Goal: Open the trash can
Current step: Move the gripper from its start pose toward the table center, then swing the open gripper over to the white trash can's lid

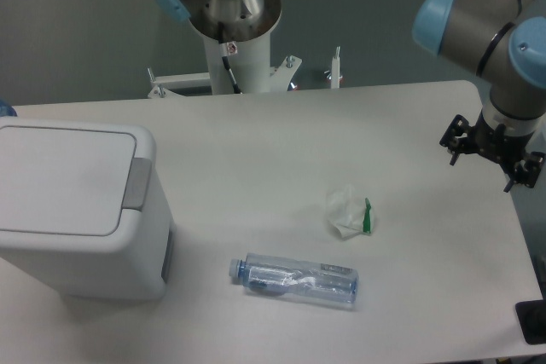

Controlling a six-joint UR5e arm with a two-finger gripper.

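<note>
Gripper [493,158] at table's right edge, fingers spread, holding nothing; trash can [72,206] lid down, far left

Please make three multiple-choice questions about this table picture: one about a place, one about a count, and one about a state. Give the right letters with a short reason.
1. Where does the trash can stand?
A. at the left side of the table
B. at the right edge
C. under the pincer

2. How many plastic bottles lie on the table?
A. none
B. one
C. three

3. What is the state of the trash can lid?
A. taken off
B. standing open
C. closed flat

Answers:
1 A, the bin sits at the left, far from the pincer at the right edge.
2 B, only one clear bottle lies there, near a crumpled wrapper.
3 C, the lid lies flat with the grey push tab level.
</note>
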